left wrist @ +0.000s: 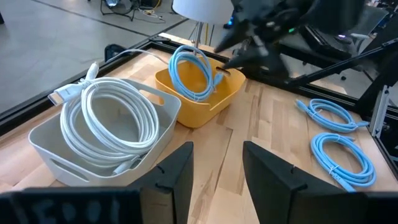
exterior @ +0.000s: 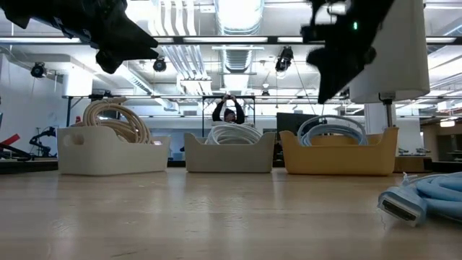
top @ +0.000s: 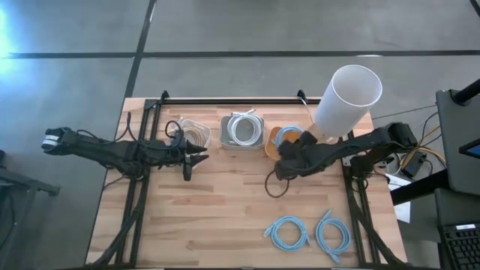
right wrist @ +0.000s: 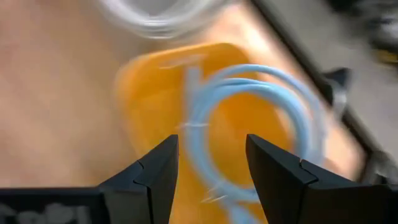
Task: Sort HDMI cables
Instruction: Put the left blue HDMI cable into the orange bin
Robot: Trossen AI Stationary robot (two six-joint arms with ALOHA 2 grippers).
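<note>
R gripper (right wrist: 208,171) empty, jaws wide, over yellow bin (top: 271,140). Blue coil (left wrist: 194,71) stands propped on bin wall, prob could tip out if bumped. 2 blue coils (top: 288,233) on bench front-right unsorted. L gripper (left wrist: 214,168) open, idle nr beige bin (exterior: 112,150). Beige coil count unclear.

This is a robotics lab or open industrial workspace. The low view shows a high ceiling with exposed silver ventilation ducts (exterior: 244,54), long fluorescent light strips (exterior: 238,13) and black ceiling-mounted cameras (exterior: 37,70), with a person (exterior: 228,110) standing far back among dark equipment. From above, the light butcher-block wooden counter (top: 225,202) sits in a black metal frame (top: 232,100) on a grey polished concrete floor (top: 225,30), with a dark monitor stand (top: 457,112) and loose wiring just beside it.
</note>
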